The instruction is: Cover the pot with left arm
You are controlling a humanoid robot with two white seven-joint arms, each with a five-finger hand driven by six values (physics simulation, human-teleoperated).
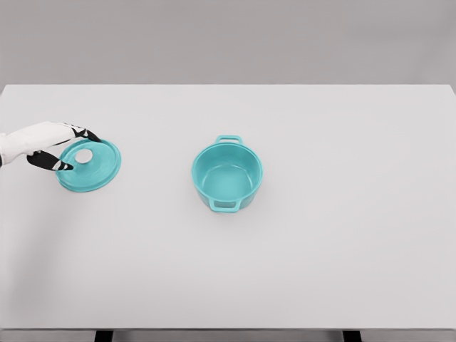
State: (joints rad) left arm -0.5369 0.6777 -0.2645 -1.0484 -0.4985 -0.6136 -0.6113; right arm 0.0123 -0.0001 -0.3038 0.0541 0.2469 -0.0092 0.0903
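The left robot hand reaches in from the left edge, lying low and level, its fingers spread around the knob of the lid without clearly gripping it. The lid lies flat on the tabletop, well left of the open pot.

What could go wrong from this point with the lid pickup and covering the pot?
1. The left hand reaches the lid only from its left edge, fingers straddling the rim beside the knob; such a shallow hold may let it slip or tilt.
2. The open pot sits apart to the right, so the carry is long; a tilted lid could catch its handles or nudge it across the table.
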